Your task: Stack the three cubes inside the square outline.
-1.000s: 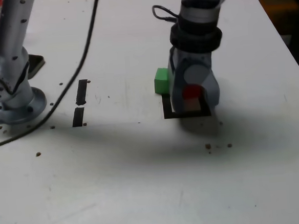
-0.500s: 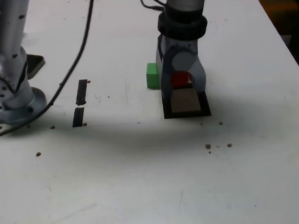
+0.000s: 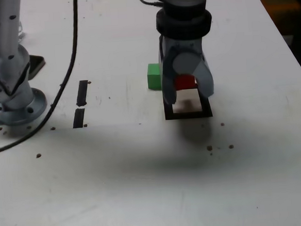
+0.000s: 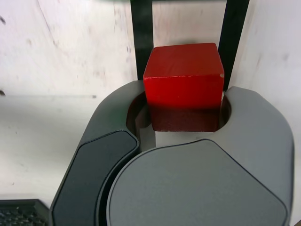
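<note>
Exterior view: gripper [image 3: 188, 96] fingers straddle the red cube [image 3: 184, 82], up in the air above the square outline [image 3: 188, 115]. Over the last second the red cube has travelled with the fingers, mostly upward and a little toward the exterior view's left, so I read it as carried, not parked. The green cube [image 3: 153, 77] has also shifted left, then settled; it sits just outside the outline's far corner, on the exterior view's left. I suspect my finger nudged it. More of the outline's white middle shows now, with nothing standing on the part I can see. Yellow cube: not visible; it could be behind the gripper, I can't tell.

Wrist view: red cube is clasped between the two fingers, near face square to me, tape running past it on both sides. Its base is off the table.

For the task: no stack that I can make out. My next move should bring red over the white middle, level, before letting go. Risk: another sideways brush against green.
</note>
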